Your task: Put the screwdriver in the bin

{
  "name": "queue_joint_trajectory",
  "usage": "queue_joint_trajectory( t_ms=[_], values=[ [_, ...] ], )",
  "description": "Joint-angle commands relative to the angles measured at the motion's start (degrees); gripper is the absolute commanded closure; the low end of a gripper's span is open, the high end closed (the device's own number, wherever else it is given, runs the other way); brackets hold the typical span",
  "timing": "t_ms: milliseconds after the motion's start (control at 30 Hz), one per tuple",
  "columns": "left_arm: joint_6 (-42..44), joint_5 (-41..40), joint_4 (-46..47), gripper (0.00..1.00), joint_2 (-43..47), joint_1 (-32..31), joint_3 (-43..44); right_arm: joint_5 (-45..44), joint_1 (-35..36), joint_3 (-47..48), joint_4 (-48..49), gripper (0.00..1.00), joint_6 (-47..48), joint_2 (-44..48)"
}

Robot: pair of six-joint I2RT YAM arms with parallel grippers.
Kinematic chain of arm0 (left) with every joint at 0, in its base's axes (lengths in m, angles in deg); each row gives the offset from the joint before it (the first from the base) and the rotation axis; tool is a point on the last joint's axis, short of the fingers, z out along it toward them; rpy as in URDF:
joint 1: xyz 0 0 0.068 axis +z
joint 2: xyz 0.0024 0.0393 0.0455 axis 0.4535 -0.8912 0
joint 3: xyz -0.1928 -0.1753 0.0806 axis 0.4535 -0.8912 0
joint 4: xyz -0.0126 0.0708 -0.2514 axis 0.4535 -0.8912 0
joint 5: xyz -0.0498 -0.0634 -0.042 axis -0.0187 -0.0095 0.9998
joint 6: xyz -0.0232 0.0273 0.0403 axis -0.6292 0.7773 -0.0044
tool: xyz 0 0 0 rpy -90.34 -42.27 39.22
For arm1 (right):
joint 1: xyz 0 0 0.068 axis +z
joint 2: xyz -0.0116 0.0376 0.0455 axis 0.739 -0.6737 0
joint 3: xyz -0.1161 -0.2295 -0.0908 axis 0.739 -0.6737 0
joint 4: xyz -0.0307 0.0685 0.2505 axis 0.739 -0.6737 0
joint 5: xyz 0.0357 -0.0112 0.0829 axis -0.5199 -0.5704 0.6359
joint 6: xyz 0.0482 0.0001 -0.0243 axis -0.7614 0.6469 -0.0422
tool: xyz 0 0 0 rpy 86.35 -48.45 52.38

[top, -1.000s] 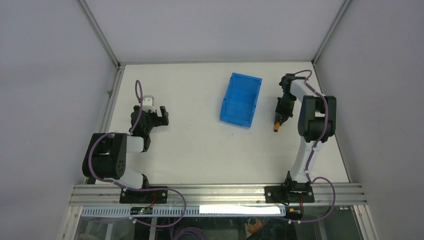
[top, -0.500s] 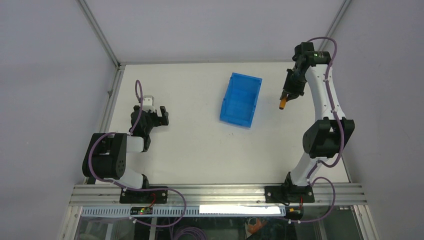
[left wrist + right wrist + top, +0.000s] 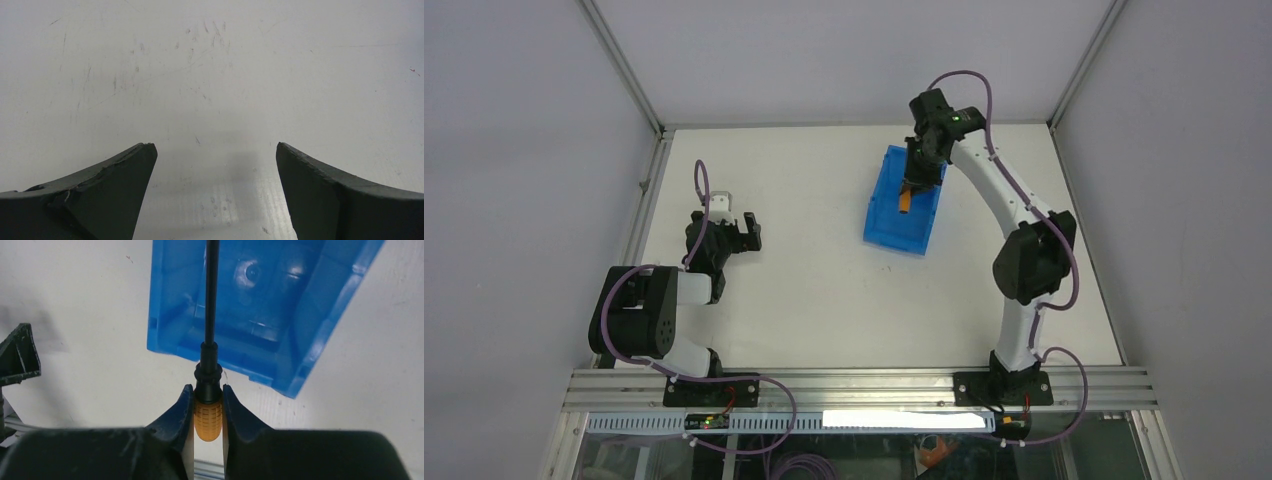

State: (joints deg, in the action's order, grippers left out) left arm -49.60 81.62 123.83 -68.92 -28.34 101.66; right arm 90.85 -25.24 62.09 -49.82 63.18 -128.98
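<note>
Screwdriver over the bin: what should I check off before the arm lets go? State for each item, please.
1. Grip: right tool shut on the screwdriver at its orange handle. Ok.
2. Position: in the top view the screwdriver hangs over the inside of the bin, not over its rim. Ok.
3. Bin pose: flat on the table, opening up. Ok.
4. Drop height above the bin floor: cannot tell.
5. Shaft tip: runs out of the wrist view. Cannot tell.
6. Left tool: open, holding nothing, well apart from the bin. Ok.
</note>
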Motion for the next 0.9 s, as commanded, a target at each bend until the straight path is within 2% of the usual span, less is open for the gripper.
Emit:
queue_joint_trajectory(
  t_ms=[0,133,300,467,533,600,700,867],
  values=[
    [-0.5,1.6,2.8,0.01,0.4,0.6,1.1,-5.6,2.1,2.4,8.3,1.0,-4.5,-4.5],
    [-0.5,1.6,2.9,0.01,0.4,0.6,1.1,-8.8,3.7,0.8,12.1,1.0,-5.7,-10.0],
    [-0.5,1.5,2.9,0.01,0.4,0.6,1.1,-12.1,4.5,-0.7,12.1,1.0,-6.3,-14.6],
    [-0.5,1.5,2.9,0.01,0.4,0.6,1.1,-15.0,4.4,-6.0,16.4,0.84,-7.5,-13.1],
    [-0.5,1.5,2.9,0.01,0.4,0.6,1.1,-15.0,4.4,-6.2,16.5,0.7,-7.6,-13.0],
    [-0.5,1.5,2.9,0.01,0.4,0.6,1.1,-14.7,4.5,-5.8,16.3,0.61,-7.7,-12.7],
    [-0.5,1.5,2.9,0.01,0.4,0.6,1.1,-15.9,4.6,-5.4,16.0,0.57,-7.5,-11.0],
    [-0.5,1.5,2.9,0.01,0.4,0.6,1.1,-18.6,4.6,-4.0,14.8,0.56,-6.4,-5.1]
  ],
)
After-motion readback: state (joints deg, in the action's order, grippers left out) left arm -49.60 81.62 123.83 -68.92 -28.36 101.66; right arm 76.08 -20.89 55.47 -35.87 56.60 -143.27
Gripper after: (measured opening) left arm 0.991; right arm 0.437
